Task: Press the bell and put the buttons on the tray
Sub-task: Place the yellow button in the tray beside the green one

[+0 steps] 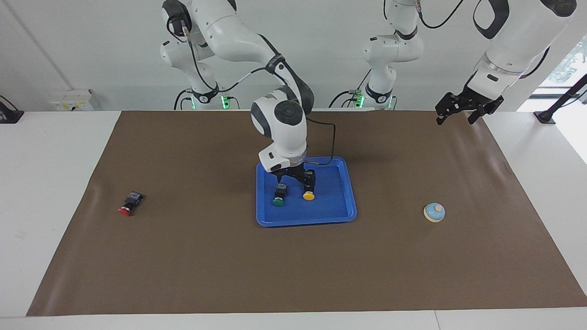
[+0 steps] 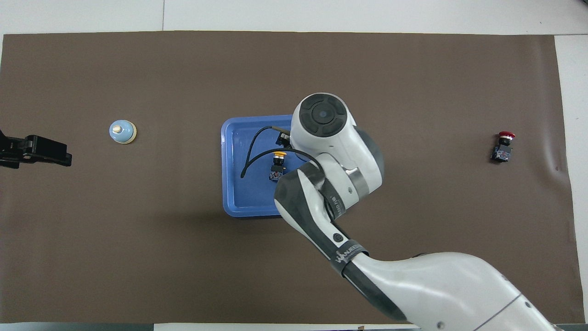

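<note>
red button (image 1: 129,205): open mat (image 1: 192,256) all round | tray (image 1: 337,215): right arm (image 1: 279,119) blocks approach from above

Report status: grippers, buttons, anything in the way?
Right gripper open above tray; left gripper open, waiting. Green button, yellow button in tray; red button on mat. Right arm in the way over tray.
</note>
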Controlling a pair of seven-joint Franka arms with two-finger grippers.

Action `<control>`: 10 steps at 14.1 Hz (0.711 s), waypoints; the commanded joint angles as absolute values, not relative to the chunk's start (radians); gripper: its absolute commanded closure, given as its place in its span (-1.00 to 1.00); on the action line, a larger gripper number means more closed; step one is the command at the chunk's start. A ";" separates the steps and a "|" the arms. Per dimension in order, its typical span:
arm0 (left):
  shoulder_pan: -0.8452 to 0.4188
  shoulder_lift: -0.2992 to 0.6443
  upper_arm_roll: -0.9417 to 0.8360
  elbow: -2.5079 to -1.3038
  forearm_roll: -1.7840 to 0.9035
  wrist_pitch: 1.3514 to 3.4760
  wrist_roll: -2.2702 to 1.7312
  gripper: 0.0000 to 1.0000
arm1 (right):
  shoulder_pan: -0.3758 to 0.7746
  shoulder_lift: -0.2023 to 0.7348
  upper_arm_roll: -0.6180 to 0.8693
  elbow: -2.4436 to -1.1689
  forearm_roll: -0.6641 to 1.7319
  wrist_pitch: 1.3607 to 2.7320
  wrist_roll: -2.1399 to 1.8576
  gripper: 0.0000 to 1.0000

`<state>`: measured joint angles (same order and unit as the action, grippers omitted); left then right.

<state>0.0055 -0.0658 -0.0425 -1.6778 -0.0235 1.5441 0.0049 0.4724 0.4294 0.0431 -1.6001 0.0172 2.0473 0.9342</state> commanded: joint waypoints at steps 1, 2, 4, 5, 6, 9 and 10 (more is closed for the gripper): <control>0.006 -0.066 -0.040 -1.663 -0.034 1.528 -0.002 -1.00 | 0.349 0.341 0.057 -1.620 0.023 1.961 0.780 -1.00; 0.006 -0.067 -0.038 -1.663 -0.034 1.528 -0.002 -1.00 | 0.297 0.318 0.057 -1.621 0.021 1.930 0.717 -1.00; 0.006 -0.067 -0.040 -1.663 -0.034 1.528 -0.002 -1.00 | 0.192 0.296 0.055 -1.623 0.014 1.887 0.608 -1.00; 0.006 -0.067 -0.038 -1.663 -0.034 1.528 -0.002 -1.00 | 0.137 0.296 0.057 -1.623 -0.015 1.869 0.521 -1.00; 0.006 -0.067 -0.040 -1.663 -0.034 1.528 -0.002 -1.00 | 0.091 0.296 0.057 -1.629 -0.043 1.870 0.438 -1.00; 0.006 -0.066 -0.040 -1.663 -0.034 1.528 -0.002 -1.00 | -0.027 0.285 0.057 -1.673 -0.103 1.882 0.286 -1.00; 0.006 -0.067 -0.040 -1.663 -0.034 1.528 -0.002 -1.00 | -0.066 0.275 0.057 -1.705 -0.115 1.906 0.234 -1.00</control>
<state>0.0055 -0.0658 -0.0425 -1.6777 -0.0235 1.5441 0.0049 -0.0076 0.3068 0.0400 -1.6353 -0.0827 1.8701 0.3120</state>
